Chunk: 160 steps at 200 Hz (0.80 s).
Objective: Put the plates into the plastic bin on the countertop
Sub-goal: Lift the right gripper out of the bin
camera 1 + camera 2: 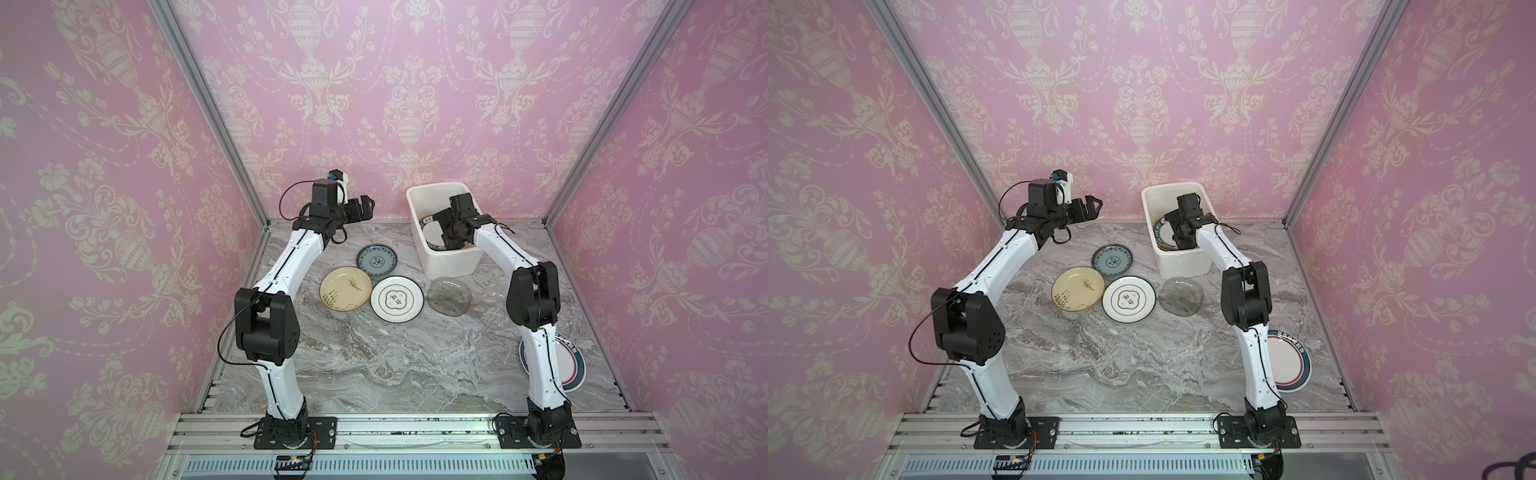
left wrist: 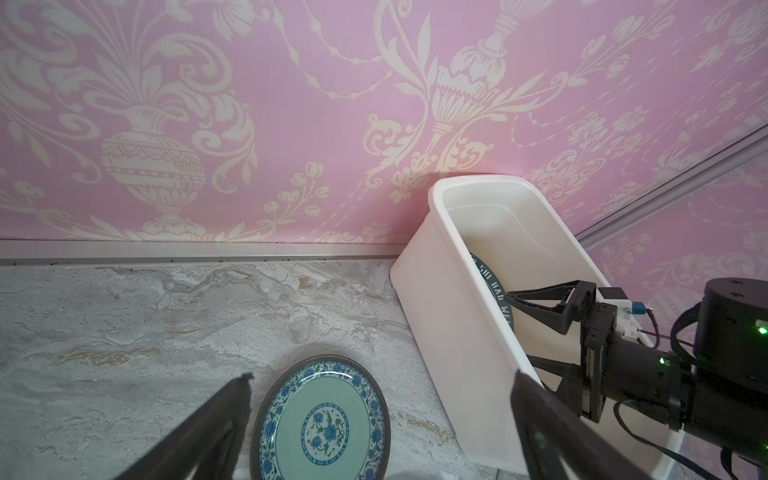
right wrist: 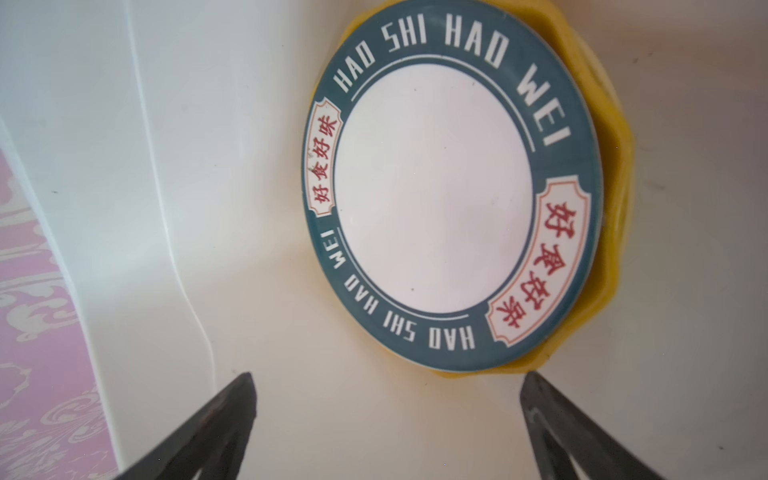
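With the back wall as 12 o'clock, the bin (image 1: 451, 264) stands on the desk (image 1: 374, 365) at about 1 o'clock, its far end against the wall. The right gripper (image 3: 388, 376) reaches down inside it, jaws spread wide with nothing between them. Just past its fingertips a lettered plate (image 3: 432, 187) lies in the bin on top of a yellow plate (image 3: 619, 216), whose scalloped edge shows along one side.

The left gripper (image 1: 365, 208) hangs above the desk at 11 o'clock, near the wall, also fully spread and empty. Below it the blue plate (image 1: 377, 260) lies near the bin's 9 o'clock side.

Near the desk's middle a cream plate (image 1: 345, 295) and a dark-rimmed plate (image 1: 397, 299) lie side by side. A glass plate (image 1: 449, 296) is at the latter's 3 o'clock, close to the bin's near wall. A fainter glass plate (image 1: 492, 309) lies beside it, partly behind the right arm (image 1: 532, 299). At 4 o'clock a second lettered plate (image 1: 571, 365) lies half hidden by that arm.
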### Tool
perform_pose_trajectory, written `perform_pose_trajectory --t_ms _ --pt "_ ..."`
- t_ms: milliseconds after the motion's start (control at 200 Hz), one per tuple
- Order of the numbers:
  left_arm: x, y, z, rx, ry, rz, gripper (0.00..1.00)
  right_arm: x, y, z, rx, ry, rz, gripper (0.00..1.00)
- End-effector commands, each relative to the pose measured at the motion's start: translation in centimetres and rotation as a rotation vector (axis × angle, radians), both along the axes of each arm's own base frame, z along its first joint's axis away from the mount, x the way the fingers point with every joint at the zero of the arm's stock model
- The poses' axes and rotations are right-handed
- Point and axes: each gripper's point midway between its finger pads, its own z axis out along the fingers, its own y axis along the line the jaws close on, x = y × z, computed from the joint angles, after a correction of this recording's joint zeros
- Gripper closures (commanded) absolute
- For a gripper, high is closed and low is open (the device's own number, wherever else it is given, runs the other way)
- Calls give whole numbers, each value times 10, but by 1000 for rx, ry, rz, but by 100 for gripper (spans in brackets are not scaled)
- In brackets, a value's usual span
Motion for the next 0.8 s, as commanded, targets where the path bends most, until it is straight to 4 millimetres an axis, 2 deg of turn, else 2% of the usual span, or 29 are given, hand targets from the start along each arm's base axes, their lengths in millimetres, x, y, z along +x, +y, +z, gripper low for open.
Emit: perform_pose_trajectory --t_ms 0,270,430,515,625,720,796 --pt "-9 16 24 15 -95 48 1 -3 -7 25 -30 -53 -2 0" --pt "-24 41 40 -121 -143 89 1 -14 -5 43 -23 -106 22 0" --pt "-39 45 49 -106 -153 63 1 -20 4 89 -48 -227 124 0" --pt "-49 35 54 -106 -157 -9 1 -28 10 117 -73 -300 211 1" --pt "-59 16 60 -171 -149 -122 3 -50 11 146 -152 -354 328 3" --pt "-63 3 62 -272 -88 -170 6 -75 0 166 -247 -371 399 3" --pt "-65 -7 62 -322 -50 -190 7 -96 -16 175 -312 -365 427 3"
